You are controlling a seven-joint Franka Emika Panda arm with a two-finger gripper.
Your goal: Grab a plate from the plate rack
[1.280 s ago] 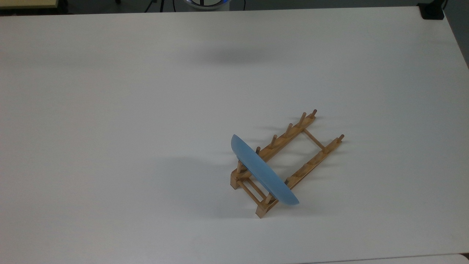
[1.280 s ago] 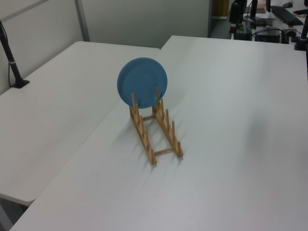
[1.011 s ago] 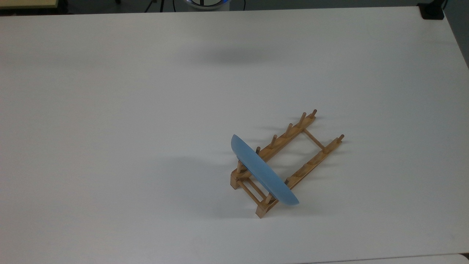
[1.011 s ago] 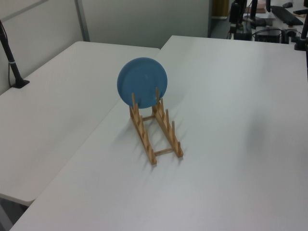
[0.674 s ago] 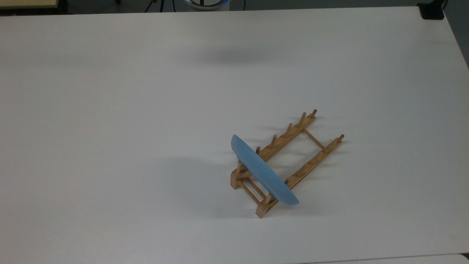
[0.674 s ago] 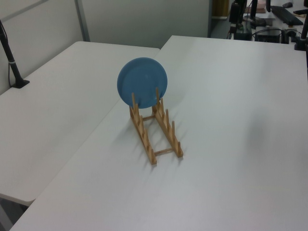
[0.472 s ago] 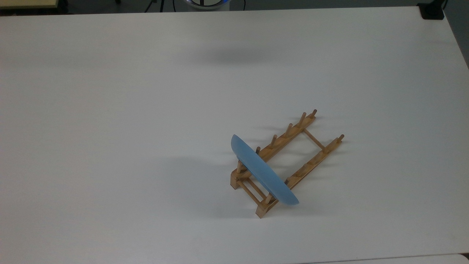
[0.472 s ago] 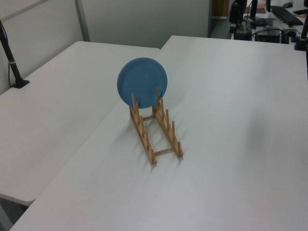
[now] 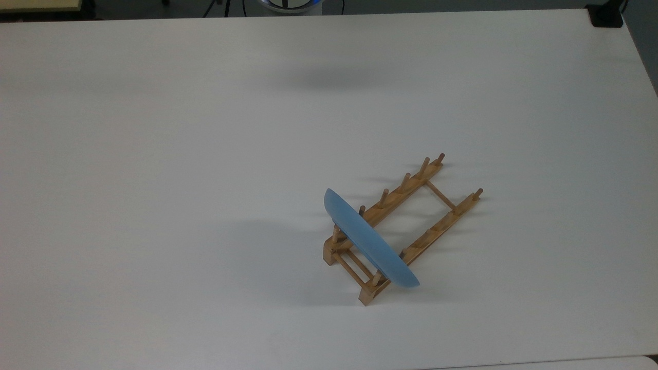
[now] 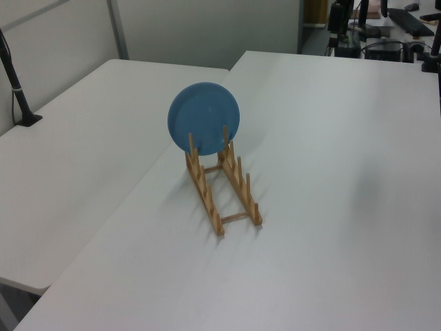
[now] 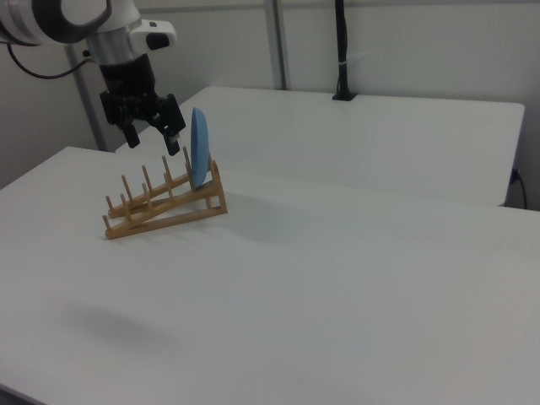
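Black and spread wide, the gripper (image 11: pixel 152 139) hangs from the white arm (image 11: pixel 80 18) at the right view's upper left, its two fingers (image 11: pixel 173 145) pointing down with open air between them and nothing held; it sits above the rack's bare pegs, just to the right view's left of the plate and apart from it. Beneath everything lies the white table (image 9: pixel 154 154), which takes up nearly the whole top view, and a second white table (image 10: pixel 76 172) adjoins it on the left view's left. On the main table stands the plate rack (image 9: pixel 411 226), light-brown wood with two parallel rails joined by thin crossbars, running diagonally in the top view from lower left to upper right; its plate end is raised (image 11: pixel 164 207) in the right view. The plate (image 9: pixel 367 241) is light blue and round, standing on edge in the slot at the rack's lower-left end in the top view, leaning slightly against the pegs. From the left view its full round face (image 10: pixel 204 118) shows at the rack's (image 10: pixel 224 189) far end. A black post (image 11: pixel 341 51) rises from the far table in the right view.
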